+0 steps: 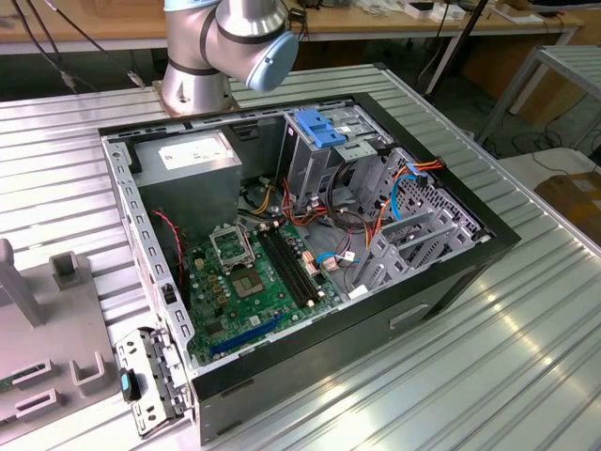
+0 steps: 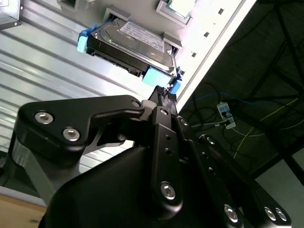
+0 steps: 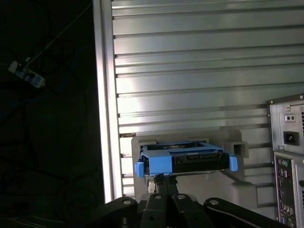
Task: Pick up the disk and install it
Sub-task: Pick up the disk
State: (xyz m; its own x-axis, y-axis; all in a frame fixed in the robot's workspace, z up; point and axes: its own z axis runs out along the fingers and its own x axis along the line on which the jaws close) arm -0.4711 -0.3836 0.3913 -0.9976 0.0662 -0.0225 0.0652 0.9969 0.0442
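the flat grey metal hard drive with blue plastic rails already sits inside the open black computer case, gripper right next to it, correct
No. The first wrist view shows the flat grey metal hard drive with blue plastic rails in a pale grey holder on the ribbed metal table, outside the open black computer case. The gripper is well above it.

The arm [image 1: 211,38] is a thick tube of brushed silver-grey metal with rounded joint housings, one closed by a round pale blue plastic cap [image 1: 274,58], and it ends in a wide circular silver base [image 1: 192,92]. In both wrist views the matte black end effector [image 2: 164,95] [image 3: 165,179] is built of flat, angular jointed links, pinned with bright silver round-headed screws [image 2: 71,134].
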